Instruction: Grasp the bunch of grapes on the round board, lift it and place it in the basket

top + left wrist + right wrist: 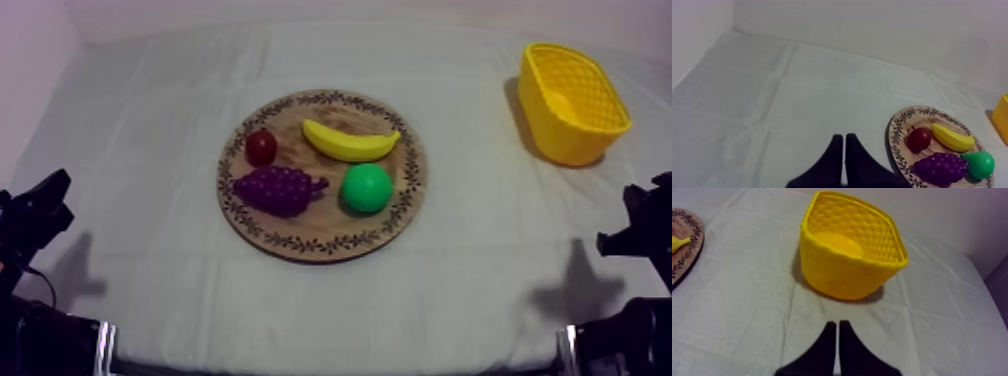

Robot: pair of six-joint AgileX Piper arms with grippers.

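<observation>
Purple bunch of grapes (280, 189) on wooden board (322, 243); left claw (843, 137) and right claw (837, 323) clenched, empty.

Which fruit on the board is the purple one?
The bunch of grapes. The banana is yellow, the pear is green, and the small red fruit is red.
</observation>
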